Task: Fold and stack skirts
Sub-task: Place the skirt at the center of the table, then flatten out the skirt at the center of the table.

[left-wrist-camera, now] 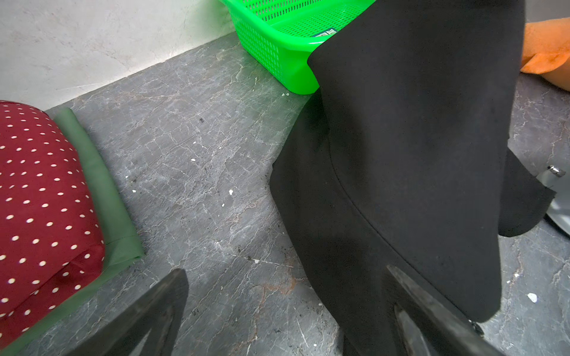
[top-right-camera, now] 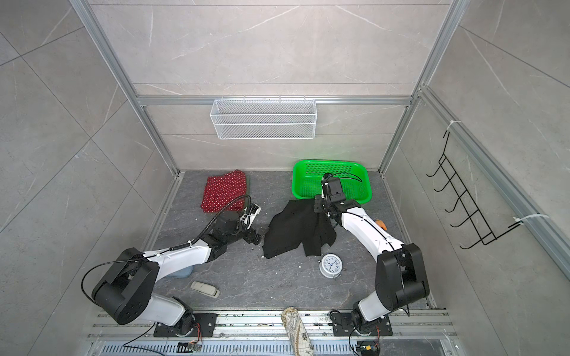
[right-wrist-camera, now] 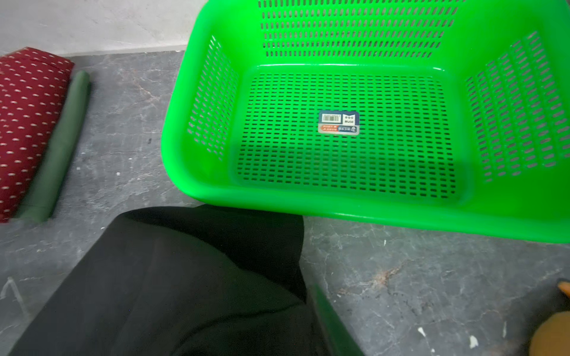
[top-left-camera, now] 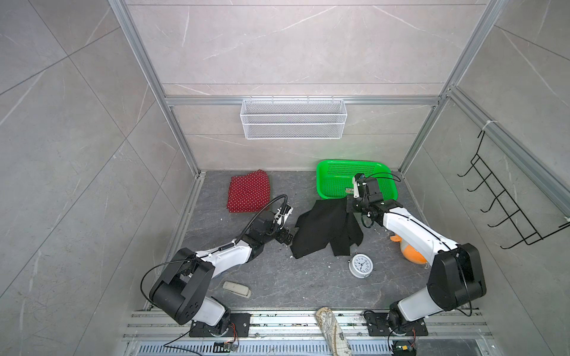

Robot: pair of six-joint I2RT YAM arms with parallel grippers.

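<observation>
The black skirt (top-left-camera: 327,229) lies rumpled on the table (top-left-camera: 277,283), one corner just beside the front rim of the green basket (top-left-camera: 337,185). Left of the basket, the red polka-dot skirt (top-left-camera: 248,191) sits folded on the olive green skirt (left-wrist-camera: 105,197). The left gripper (top-left-camera: 285,238) is spread wide at the black skirt's edge away from the basket. The right gripper (top-left-camera: 351,205) is over the corner by the basket; whether it pinches the cloth I cannot tell.

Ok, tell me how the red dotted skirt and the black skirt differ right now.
The red dotted skirt is patterned with white dots; the black skirt is plain. The red dotted skirt is folded into a tidy rectangle, while the black skirt sprawls unevenly with loose flaps. The red dotted skirt sits on the green skirt at the back; the black skirt lies farther forward, beside the green basket. Both are soft cloth.
</observation>
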